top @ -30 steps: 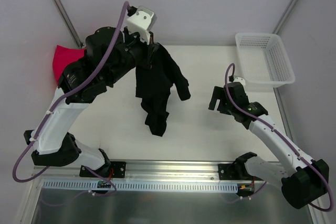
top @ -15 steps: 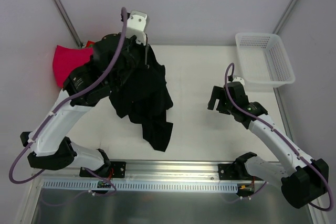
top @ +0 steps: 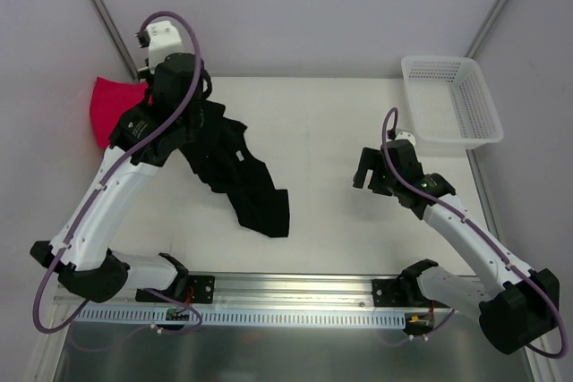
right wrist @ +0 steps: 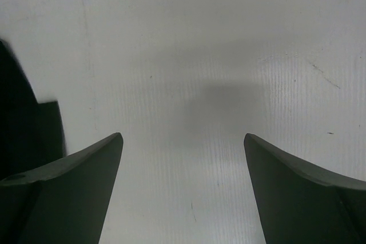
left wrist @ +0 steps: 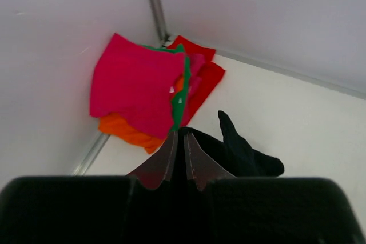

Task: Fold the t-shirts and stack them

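My left gripper (left wrist: 179, 134) is shut on a pinch of the black t-shirt (top: 242, 181), close to the table's back left corner. The shirt hangs from that grip and trails right and toward the near edge, its lower end (top: 266, 212) lying on the table. A sleeve (left wrist: 246, 155) shows past the fingers. Just beyond the fingertips lies a stack of folded t-shirts (top: 109, 106): magenta-pink (left wrist: 137, 87) on top, then green (left wrist: 182, 98), orange (left wrist: 123, 130) and red (left wrist: 203, 78). My right gripper (top: 369, 170) (right wrist: 183, 136) hangs open over bare table, apart from the shirt.
A white mesh basket (top: 452, 100) stands at the back right corner. The wall and a metal frame post (left wrist: 154, 4) run close behind the stack. A black edge of the shirt (right wrist: 23, 118) shows at the left of the right wrist view.
The left arm has swung left toward the back left corner, carrying the black shirt with it; the shirt now spreads lower across the table. The right arm has not moved.
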### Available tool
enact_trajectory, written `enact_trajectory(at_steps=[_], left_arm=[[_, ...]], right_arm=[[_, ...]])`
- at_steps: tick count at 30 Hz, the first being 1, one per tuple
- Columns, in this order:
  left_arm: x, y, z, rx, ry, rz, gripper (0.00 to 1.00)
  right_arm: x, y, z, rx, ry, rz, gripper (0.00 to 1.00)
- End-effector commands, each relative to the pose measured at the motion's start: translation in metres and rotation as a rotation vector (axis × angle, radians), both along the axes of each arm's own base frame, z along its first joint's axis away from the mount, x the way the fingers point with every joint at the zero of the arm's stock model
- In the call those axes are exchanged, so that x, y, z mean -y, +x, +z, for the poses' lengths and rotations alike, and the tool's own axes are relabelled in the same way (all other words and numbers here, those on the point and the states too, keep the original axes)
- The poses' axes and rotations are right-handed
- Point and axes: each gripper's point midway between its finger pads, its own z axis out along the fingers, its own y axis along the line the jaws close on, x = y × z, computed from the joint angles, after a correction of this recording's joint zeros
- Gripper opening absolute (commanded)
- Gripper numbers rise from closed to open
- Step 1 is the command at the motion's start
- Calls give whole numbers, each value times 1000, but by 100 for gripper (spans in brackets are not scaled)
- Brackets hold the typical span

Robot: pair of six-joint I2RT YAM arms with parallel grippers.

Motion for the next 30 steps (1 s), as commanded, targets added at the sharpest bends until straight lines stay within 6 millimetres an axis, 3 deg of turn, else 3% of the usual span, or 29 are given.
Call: enact_trajectory(at_steps=[1,2,3,5,6,7,10,13,19,23,29,30], left_arm=[[-44,-24,3,116,-109,163,0],[-42,-25,-5,108,-123,151,0],[-42,-28,-11,106,-143,137,0],[-30,-25,-43,54,-181,92,0],[-27,-27,-51,59,-233,83,0],[-16,-25,-77,1,-252,39,0],[6,-25,-118,-89,-327,-37,0],[21,-31,-146,-136,-346,-62,0],[28,-32,-165,-160,-363,-44,0],[25,-37,-165,-144,-385,-41,0],[23,-47,-159,-121,-424,-65,0],[24,-48,-161,-126,-424,-70,0]], right_arm=[[-9,3,2,1,23,44,92],[-15,3,3,-7,40,74,92],[-35,-3,1,-43,110,164,92],[-63,-10,4,-80,216,292,92],[-89,-16,9,-97,330,393,92],[-100,-19,10,-111,385,431,92],[-125,-28,8,-143,512,510,92],[-140,-37,3,-172,540,563,92],[-177,-53,11,-211,682,676,92],[-201,-62,7,-243,728,730,92],[-227,-55,-22,-326,773,728,92],[-231,-55,-35,-366,780,722,92]])
